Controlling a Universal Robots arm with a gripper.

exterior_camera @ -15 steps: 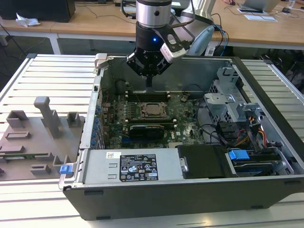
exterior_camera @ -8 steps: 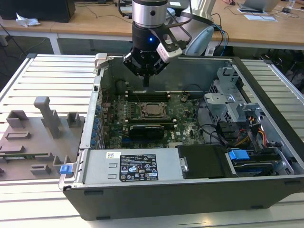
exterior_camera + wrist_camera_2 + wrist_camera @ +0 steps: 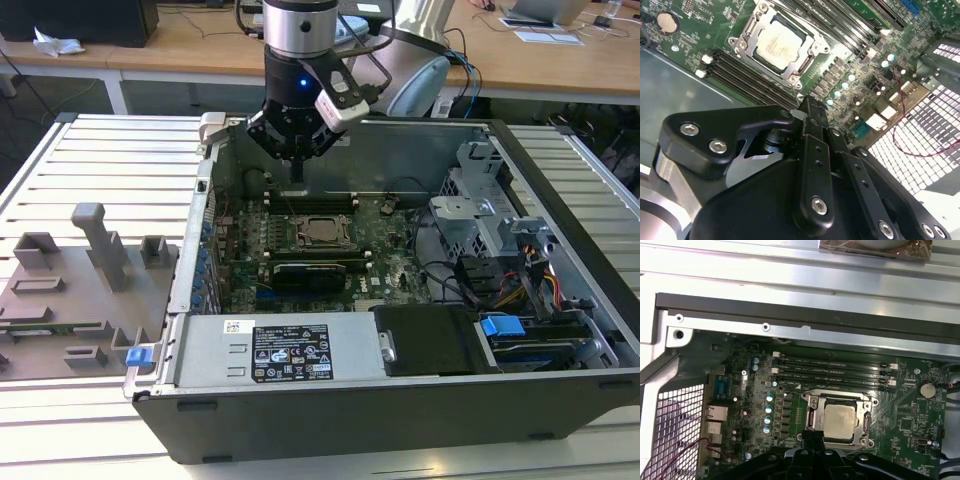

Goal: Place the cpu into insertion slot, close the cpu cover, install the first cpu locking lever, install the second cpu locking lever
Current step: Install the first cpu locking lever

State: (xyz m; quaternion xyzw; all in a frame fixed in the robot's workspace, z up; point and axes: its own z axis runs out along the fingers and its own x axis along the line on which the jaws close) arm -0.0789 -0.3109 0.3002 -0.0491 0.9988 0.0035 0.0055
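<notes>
The cpu [image 3: 322, 231], a dull silver square chip, lies in the insertion slot [image 3: 300, 236] in the middle of the green motherboard. It also shows as the cpu [image 3: 778, 44] in the second wrist view and the cpu [image 3: 841, 421] in the first. The cpu cover [image 3: 812, 405], a silver frame, lies flat around the chip, with its rim [image 3: 807, 62] over the chip's edges. My gripper [image 3: 297, 172] hangs a little above the board, about over the slot's left side. Its fingers [image 3: 809, 107] are shut together with nothing between them.
Black memory slots [image 3: 832, 372] run beside the socket. A black card [image 3: 310, 272] sits in front of it. A power supply [image 3: 270, 350], a drive cage [image 3: 480, 200] and cables [image 3: 500, 290] crowd the case. A grey fixture plate [image 3: 70, 290] with upright blocks lies at the exterior view's left.
</notes>
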